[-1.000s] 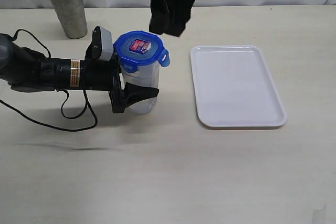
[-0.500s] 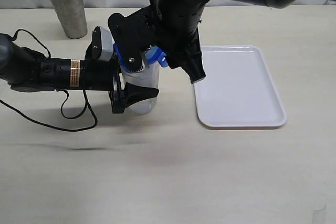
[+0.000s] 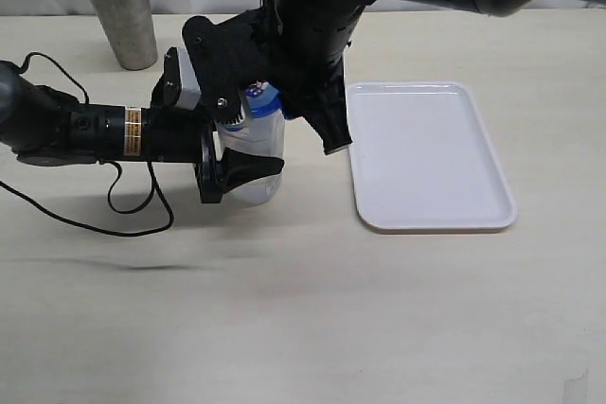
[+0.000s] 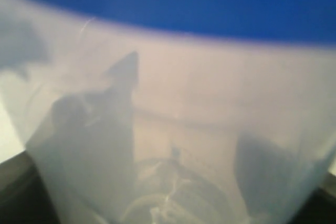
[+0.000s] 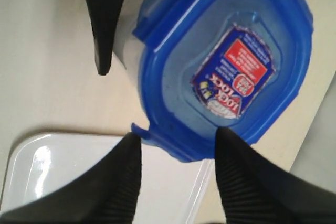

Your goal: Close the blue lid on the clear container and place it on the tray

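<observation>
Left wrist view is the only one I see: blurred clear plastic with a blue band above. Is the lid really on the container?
Observer: Yes, the blue lid sits on top of the clear container.
Operator: Where is the other gripper?
Observer: The right gripper is over the lid's edge, jaws apart.
Operator: And the tray?
Observer: The tray lies on the right arm's side of the container, apart from it.

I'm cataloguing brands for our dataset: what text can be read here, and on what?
"LOCK": on the red-and-white sticker on the blue lid; its other lines are too blurred to read.
Striped label on the left arm: too small to read.
</observation>
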